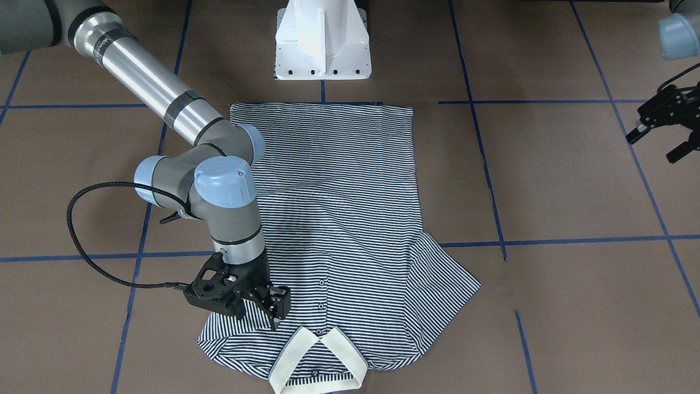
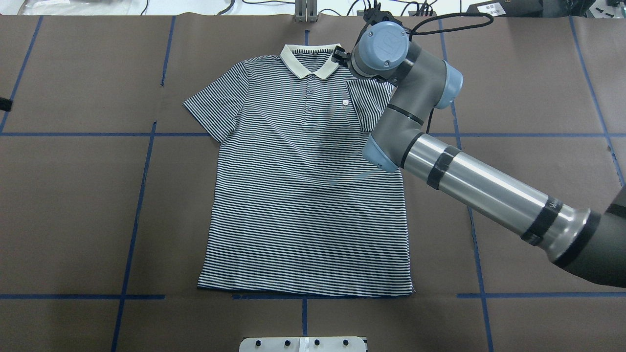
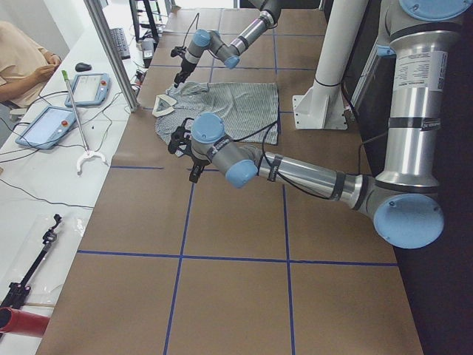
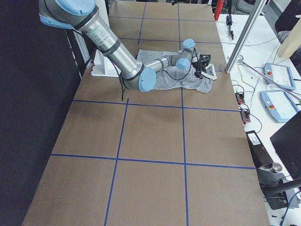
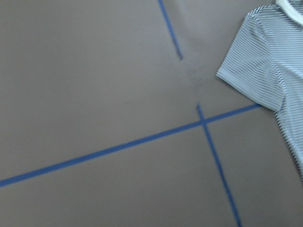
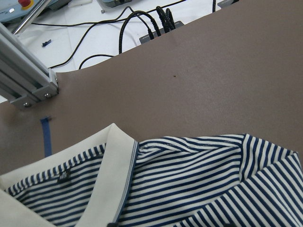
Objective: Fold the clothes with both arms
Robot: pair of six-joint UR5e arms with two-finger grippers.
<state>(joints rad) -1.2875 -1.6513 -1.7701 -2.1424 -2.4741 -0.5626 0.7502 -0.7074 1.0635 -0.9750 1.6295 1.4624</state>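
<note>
Right gripper (image 1: 272,306), jaws apart, hung over the shoulder of the shirt (image 1: 339,219), flat mid-table, collar (image 1: 320,364) farthest from the robot. Its unfolded sleeve (image 1: 443,271) lay nearer the left gripper (image 1: 659,134), also agape.

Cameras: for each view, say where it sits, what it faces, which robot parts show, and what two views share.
Front-facing: across the table, facing the robot; polo shirt, right gripper, left gripper, pedestal.
Overhead: above the table, looking down; right arm.
Exterior left: table's end; left arm nearest.
Exterior right: opposite end; right arm nearest.
Left wrist: faces table and sleeve; no arm.
Right wrist: faces collar; no arm.
All six share the polo shirt.
</note>
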